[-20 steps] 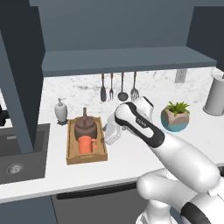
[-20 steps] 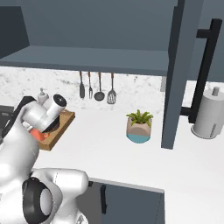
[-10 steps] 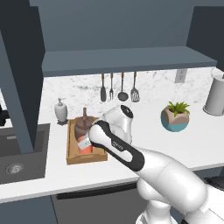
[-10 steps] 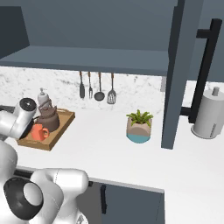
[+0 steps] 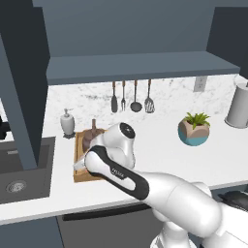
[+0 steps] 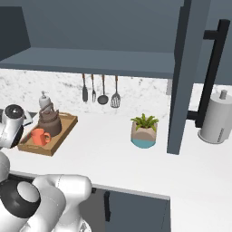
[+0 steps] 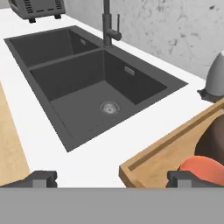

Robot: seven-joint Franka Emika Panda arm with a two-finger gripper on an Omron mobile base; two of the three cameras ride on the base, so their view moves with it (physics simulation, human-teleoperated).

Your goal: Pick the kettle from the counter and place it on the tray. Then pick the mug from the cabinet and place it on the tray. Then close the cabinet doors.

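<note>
1. Mug (image 6: 40, 136) sits in the tray (image 6: 63, 131), just in front of the kettle (image 6: 49, 123); in my hand view its orange rim (image 7: 204, 166) lies by my right fingertip.
2. My gripper (image 7: 112, 178) is spread wide, holding nothing, above the counter (image 7: 105, 154) strip between sink (image 7: 83, 83) and tray.
3. Tray corner juts in at lower right; sink edge is just ahead.
4. Both cabinet doors (image 6: 186, 77) stand open; right one overhangs bare counter near the plant (image 6: 144, 130).
</note>
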